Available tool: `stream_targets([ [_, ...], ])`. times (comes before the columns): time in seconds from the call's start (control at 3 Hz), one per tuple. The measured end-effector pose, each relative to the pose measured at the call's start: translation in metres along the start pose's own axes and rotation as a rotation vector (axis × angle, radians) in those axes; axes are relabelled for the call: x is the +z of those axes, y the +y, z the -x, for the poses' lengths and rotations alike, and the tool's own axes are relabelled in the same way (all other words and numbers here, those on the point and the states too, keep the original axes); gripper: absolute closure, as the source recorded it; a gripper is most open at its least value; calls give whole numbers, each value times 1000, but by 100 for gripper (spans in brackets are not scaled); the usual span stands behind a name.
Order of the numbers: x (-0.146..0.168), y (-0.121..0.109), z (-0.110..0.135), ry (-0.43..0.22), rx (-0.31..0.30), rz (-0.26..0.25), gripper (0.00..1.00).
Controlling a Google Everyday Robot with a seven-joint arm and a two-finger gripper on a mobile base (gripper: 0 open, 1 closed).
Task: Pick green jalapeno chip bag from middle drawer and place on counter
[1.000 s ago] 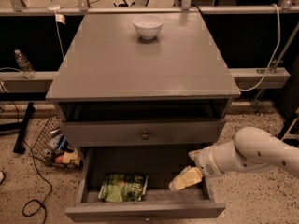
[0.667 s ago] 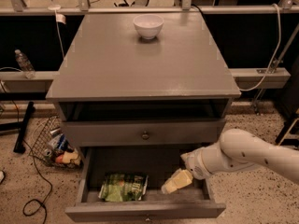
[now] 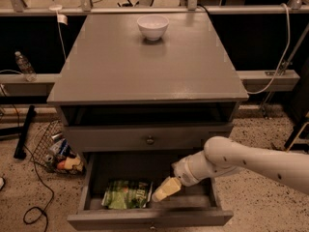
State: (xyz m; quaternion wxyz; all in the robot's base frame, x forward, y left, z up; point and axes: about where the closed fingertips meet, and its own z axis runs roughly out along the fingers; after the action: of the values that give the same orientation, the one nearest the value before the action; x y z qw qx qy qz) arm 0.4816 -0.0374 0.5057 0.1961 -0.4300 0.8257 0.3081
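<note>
We see the gripper (image 3: 163, 191) low inside the open middle drawer (image 3: 145, 218), right of centre, its pale tip just beside the right edge of the green jalapeno chip bag (image 3: 126, 194). It is parted; we cannot tell whether it touches the foil. The bag lies flat on the drawer floor, left of centre, and we cannot read its white and dark print. Above, the counter (image 3: 145, 66) carries a white bowl (image 3: 152, 27) near its far edge. A wire basket (image 3: 60, 153) of packets sits on the floor to the left.
</note>
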Motion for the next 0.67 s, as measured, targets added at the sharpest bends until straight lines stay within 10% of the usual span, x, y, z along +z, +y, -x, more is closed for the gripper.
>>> stream_targets([
  [0.67,47,-6,-1,-52,44,14,0],
])
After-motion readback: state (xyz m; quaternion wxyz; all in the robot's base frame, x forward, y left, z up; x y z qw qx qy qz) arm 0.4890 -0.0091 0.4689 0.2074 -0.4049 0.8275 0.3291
